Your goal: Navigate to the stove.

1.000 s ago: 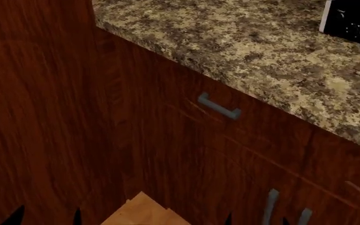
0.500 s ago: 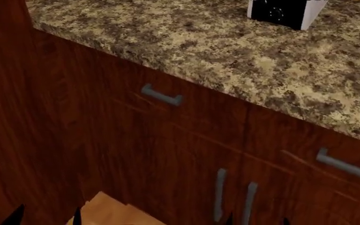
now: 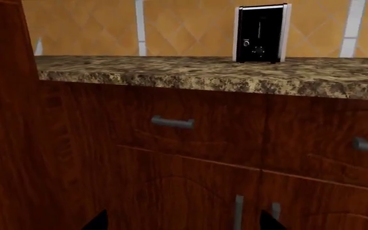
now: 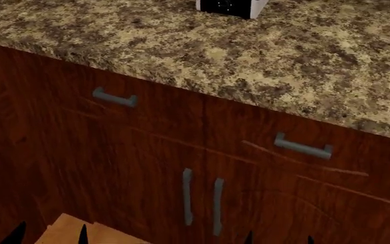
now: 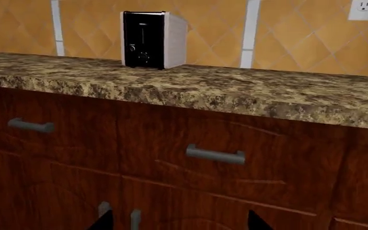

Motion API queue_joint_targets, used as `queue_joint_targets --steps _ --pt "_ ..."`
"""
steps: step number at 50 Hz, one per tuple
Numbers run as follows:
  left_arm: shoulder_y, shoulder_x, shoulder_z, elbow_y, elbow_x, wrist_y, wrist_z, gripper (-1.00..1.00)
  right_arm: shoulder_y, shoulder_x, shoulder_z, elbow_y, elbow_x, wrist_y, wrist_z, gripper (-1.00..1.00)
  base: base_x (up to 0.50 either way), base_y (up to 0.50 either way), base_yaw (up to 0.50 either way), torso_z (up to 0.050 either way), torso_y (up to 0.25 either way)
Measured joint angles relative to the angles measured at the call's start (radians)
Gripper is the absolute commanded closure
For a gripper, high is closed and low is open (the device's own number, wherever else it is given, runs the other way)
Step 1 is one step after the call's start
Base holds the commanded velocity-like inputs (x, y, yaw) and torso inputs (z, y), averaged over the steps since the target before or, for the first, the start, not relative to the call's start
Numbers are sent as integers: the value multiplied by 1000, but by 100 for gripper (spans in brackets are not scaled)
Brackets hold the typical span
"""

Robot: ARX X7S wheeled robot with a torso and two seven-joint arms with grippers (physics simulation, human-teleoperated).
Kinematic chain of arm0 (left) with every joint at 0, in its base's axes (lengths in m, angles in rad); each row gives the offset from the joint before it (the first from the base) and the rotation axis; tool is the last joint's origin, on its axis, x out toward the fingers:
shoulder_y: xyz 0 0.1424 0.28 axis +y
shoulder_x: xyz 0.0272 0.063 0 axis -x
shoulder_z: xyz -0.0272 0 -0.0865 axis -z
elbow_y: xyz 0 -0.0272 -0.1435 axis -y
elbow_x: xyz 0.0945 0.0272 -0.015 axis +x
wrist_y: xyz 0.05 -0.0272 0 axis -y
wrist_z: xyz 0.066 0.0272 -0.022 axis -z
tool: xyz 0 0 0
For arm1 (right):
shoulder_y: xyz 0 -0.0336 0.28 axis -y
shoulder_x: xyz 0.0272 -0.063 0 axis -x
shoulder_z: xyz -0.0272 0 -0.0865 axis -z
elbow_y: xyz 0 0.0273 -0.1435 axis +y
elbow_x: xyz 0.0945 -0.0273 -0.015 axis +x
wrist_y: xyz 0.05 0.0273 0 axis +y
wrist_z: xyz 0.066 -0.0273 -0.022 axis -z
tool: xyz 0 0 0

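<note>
The stove is not in view in any frame. I face dark wood base cabinets (image 4: 148, 152) under a speckled granite countertop (image 4: 249, 56). Only the black fingertips of my left gripper (image 4: 49, 237) and right gripper (image 4: 279, 239) show, at the bottom edge of the head view. Each pair stands wide apart with nothing between, so both are open and empty. The left gripper (image 3: 184, 225) points at the cabinet doors in the left wrist view. The right gripper (image 5: 179, 224) does the same in the right wrist view.
A small black-and-white countertop appliance (image 4: 229, 6) stands at the back of the counter, also in both wrist views (image 3: 260, 33) (image 5: 152, 39). Grey drawer handles (image 4: 115, 97) (image 4: 303, 147) and door handles (image 4: 202, 201) stick out. A tall wood panel (image 3: 5, 134) stands left. Light floor (image 4: 79, 236) shows below.
The head view has swung to the right along the counter. The tall wood panel has left the view, the small appliance has shifted left, and a second drawer handle has come in.
</note>
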Motion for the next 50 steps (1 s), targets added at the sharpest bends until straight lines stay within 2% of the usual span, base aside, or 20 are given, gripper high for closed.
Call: queue_joint_targets --steps 50 --pt "-2 -16 18 4 -14 3 -15 -100 3 15 -23 -1 16 -13 12 -100 -25 122 -500 0 0"
